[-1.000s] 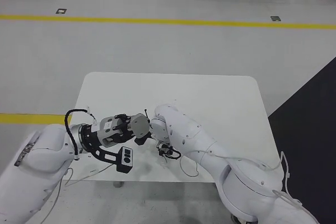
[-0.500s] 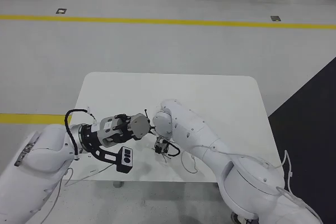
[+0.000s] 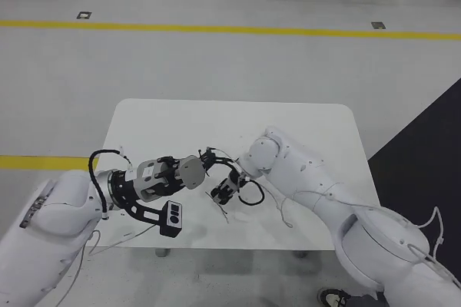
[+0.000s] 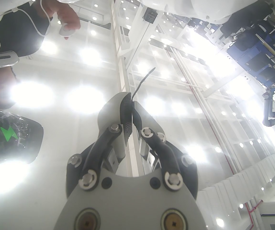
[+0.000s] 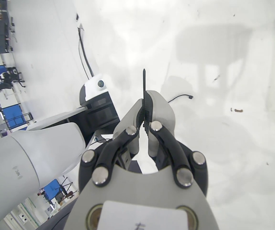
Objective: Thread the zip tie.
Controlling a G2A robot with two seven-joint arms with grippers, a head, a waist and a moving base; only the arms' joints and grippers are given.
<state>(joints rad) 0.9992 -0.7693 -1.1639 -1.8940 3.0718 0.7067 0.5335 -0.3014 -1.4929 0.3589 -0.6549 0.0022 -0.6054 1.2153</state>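
The grey two-finger left gripper (image 3: 197, 170) (image 4: 130, 101) sat over the near-left part of the table. Its fingers were pressed fully together on a thin black plastic zip tie (image 4: 142, 80). A short, slightly bent length of the tie stuck out past the fingertips, pointing up toward the ceiling lights in the left wrist view. Just to its right in the top view, close by, with contact not clear, was the grey two-finger right gripper (image 3: 217, 197) (image 5: 145, 101), angled down over the table. Its fingers were also clamped shut, pinching a black pointed strip (image 5: 143, 80) whose straight tip poked out beyond the fingertips. Could not tell whether this strip was the other end of the same tie. Both claws hung above the near side of the white rounded rectangular table (image 3: 292, 127), and each held a black strip up off its surface.
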